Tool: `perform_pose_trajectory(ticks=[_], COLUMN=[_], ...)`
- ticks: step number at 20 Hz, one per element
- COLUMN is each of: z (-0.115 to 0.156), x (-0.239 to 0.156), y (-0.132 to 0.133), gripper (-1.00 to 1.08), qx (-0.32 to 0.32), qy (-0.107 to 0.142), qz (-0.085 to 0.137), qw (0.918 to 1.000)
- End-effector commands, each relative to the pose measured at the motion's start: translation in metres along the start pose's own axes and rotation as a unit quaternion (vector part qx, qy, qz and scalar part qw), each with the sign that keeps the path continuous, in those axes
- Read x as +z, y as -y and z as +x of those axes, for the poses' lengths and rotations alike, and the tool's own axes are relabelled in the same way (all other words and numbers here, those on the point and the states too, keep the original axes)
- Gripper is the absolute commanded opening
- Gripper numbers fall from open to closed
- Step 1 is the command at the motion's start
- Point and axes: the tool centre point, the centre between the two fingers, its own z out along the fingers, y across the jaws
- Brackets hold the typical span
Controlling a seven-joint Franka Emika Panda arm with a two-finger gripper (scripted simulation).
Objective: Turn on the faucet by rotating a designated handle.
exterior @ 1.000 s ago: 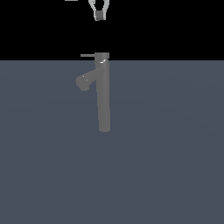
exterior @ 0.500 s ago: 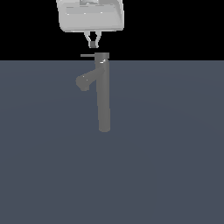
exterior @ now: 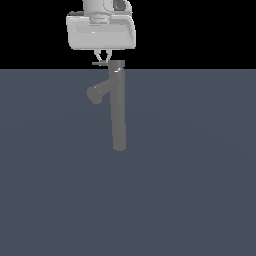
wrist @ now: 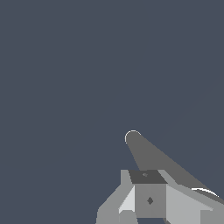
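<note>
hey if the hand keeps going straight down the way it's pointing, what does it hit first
Most likely the handle, the thin rod off the faucet top: the hand tips sit just above it in the exterior view. Depth is unclear, so it might pass beside it.

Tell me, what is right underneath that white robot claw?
Directly under the gripper lies the thin dark handle, sticking out sideways from the faucet cap. The fingertips hang just above it or reach it; actual contact is unclear. The white hand body hides the upper parts of the fingers.
</note>
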Motion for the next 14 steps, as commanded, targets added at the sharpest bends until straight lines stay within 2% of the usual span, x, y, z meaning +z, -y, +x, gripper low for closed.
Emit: perform_pose_trajectory(ticks=[1,5,14], z=[0.002,0.001,-0.027], x=[0.002,0.002,0.002], y=[0.001,0.001,0.009], gripper=[-1.00,-1.00,-1.00], qx=[0.000,0.000,0.000], qy=[0.000,0.000,0.000], qz=[0.001,0.000,0.000], qw=[1.0000,1.0000,1.0000])
